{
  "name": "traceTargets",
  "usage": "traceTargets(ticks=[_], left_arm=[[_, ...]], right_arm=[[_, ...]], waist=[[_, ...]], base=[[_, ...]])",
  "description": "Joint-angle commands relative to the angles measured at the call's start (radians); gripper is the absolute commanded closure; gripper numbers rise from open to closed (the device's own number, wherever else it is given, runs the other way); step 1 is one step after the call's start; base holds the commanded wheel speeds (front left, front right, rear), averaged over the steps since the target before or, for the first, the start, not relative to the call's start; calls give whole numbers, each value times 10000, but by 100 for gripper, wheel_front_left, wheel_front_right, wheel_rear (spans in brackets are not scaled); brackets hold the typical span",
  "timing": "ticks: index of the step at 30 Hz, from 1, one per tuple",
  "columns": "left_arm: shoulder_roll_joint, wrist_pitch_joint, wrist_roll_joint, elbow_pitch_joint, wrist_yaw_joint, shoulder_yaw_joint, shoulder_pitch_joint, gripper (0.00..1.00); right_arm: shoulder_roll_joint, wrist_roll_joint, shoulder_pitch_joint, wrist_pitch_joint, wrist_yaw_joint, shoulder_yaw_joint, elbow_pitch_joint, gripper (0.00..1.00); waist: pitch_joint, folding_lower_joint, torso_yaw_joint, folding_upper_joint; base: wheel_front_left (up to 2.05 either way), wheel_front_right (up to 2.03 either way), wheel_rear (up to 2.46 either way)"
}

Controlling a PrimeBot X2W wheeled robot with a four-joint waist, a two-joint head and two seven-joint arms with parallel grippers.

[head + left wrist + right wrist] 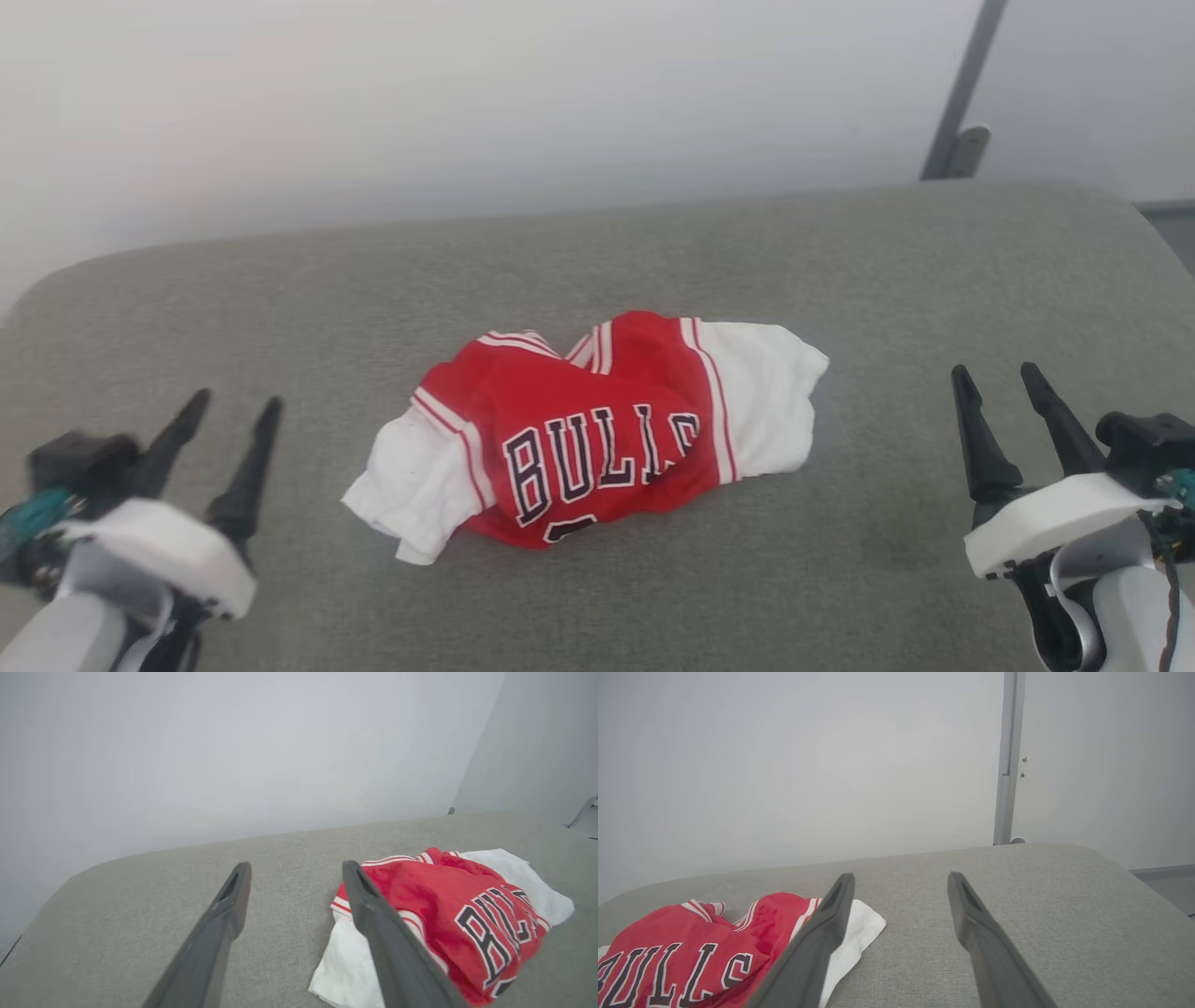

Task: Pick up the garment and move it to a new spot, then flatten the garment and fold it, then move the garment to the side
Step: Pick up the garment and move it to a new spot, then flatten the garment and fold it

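Observation:
The garment (pixel 597 434) is a small red jersey with white sleeves and black "BULLS" lettering, lying crumpled in the middle of the grey cushioned surface (pixel 597 261). It also appears at the right of the left wrist view as the garment (pixel 462 919) and at the lower left of the right wrist view as the garment (pixel 691 952). My left gripper (pixel 233 406) hovers open at the lower left, well apart from the shirt, nothing between its fingers. At the lower right, my right gripper (pixel 997 373) is open too and holds nothing.
A pale wall rises behind the surface's rounded far edge. A grey vertical bar (pixel 962 93) stands at the back right, seen also as the bar (pixel 1008 760). Bare grey surface lies on both sides of the shirt.

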Motion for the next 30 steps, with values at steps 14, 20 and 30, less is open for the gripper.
traceTargets(ticks=[14,20,30], left_arm=[[-242,-624,29,-760,141,1717,2087,0],[-523,-630,222,-917,-103,2475,2574,0],[-980,-633,632,-738,-526,2985,2577,0]], right_arm=[[-14,-71,476,148,1,-413,-354,0],[90,-92,609,179,1,-496,-484,0],[170,-36,683,276,1,-522,-544,0]], waist=[[-286,0,940,0],[-333,0,1130,0],[-289,0,1195,0]], base=[[0,0,0],[0,0,0],[0,0,0]])
